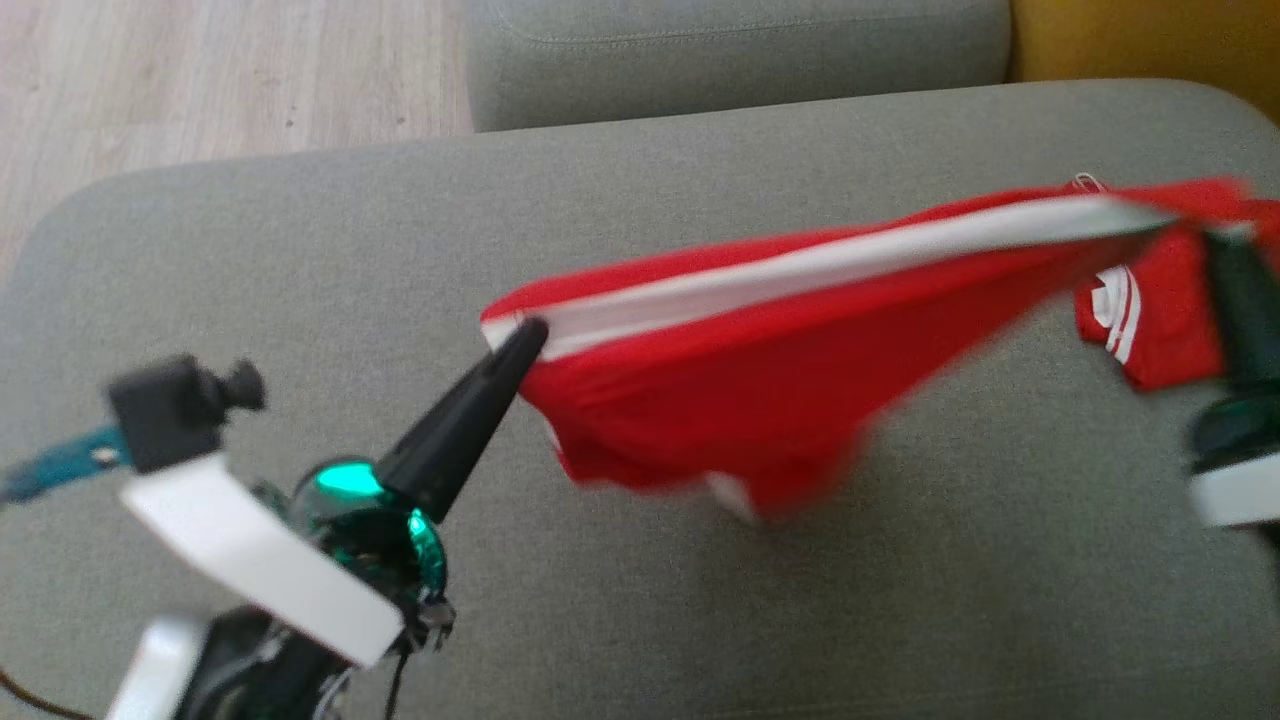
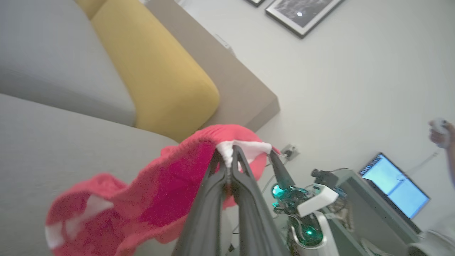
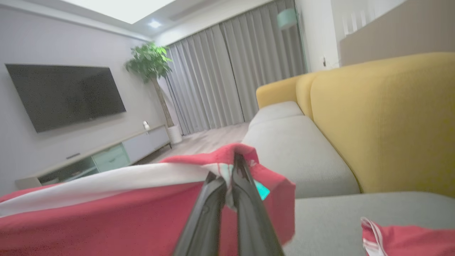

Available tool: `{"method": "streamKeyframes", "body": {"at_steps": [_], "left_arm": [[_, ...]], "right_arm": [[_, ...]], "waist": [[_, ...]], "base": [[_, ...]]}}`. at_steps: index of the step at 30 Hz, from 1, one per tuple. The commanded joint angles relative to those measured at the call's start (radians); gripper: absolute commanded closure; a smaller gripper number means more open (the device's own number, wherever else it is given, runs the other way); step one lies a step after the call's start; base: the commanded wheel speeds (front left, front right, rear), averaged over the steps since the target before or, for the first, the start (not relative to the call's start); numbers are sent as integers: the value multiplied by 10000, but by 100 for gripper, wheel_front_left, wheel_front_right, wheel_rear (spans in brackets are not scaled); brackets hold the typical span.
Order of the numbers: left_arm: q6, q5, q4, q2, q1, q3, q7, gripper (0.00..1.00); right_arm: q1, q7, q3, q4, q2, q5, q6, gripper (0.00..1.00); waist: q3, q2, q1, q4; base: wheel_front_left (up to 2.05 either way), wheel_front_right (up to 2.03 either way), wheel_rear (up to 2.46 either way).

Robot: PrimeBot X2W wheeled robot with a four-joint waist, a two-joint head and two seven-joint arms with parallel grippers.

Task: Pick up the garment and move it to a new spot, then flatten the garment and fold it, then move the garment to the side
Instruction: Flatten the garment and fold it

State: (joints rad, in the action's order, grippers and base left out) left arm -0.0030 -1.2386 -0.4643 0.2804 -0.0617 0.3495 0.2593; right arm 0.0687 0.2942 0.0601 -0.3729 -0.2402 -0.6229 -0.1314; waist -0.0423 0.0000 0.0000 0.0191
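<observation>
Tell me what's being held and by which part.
Red fabric garment with white band, pinched at the band's two ends by the left end effector and right end effector.

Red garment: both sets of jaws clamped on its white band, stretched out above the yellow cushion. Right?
Not quite. The red garment is stretched above the grey seat cushion, not the yellow one, as the head view shows. The rest is right: the left gripper and right gripper both have their jaws shut on the white band.
</observation>
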Motion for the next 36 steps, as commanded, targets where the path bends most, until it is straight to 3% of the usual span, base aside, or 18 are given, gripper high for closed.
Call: {"method": "streamKeyframes", "body": {"at_steps": [1,5,9,14,19,23,26,32,36], "left_arm": [[279,-302,-907,224,-634,-629,200,100],[1297,-1271,-2111,108,-1534,-1029,850,100],[2214,-1600,-2033,174,-3006,-1279,1442,100],[2391,-735,-346,509,-5189,-1206,1689,100],[1773,821,2463,489,-7687,-956,913,100],[1065,1531,4754,-124,-9736,-1043,-371,100],[279,2401,6305,-275,-10725,-828,-1549,100],[-764,2868,8765,-732,-10256,-364,-3024,100],[-1095,2907,9314,-726,-9146,187,-3239,100]], "right_arm": [[399,443,254,-868,-144,-422,7,100],[1212,1658,1037,-1833,59,-1157,7,100],[2442,2759,848,-1613,242,-1220,7,100],[4468,3587,566,-233,991,-515,7,100],[7198,3297,249,1750,1453,714,7,100],[9406,1938,315,3685,1709,1762,7,100],[10403,857,213,5109,1812,2267,7,100],[9817,-157,-893,7062,1811,2069,7,100],[8703,-219,-1626,7435,1134,1680,7,100]], "waist": [[-54,0,0,12],[-358,0,0,54],[-1101,0,0,113],[-2336,0,0,68],[-3335,0,0,39],[-3962,0,0,89],[-4162,0,0,124],[-3993,0,0,174],[-3874,0,0,99]], "base": [[0,0,0],[0,0,0],[0,0,0],[0,0,0],[0,0,0],[0,0,0],[0,0,0],[0,0,0],[0,0,0]]}}
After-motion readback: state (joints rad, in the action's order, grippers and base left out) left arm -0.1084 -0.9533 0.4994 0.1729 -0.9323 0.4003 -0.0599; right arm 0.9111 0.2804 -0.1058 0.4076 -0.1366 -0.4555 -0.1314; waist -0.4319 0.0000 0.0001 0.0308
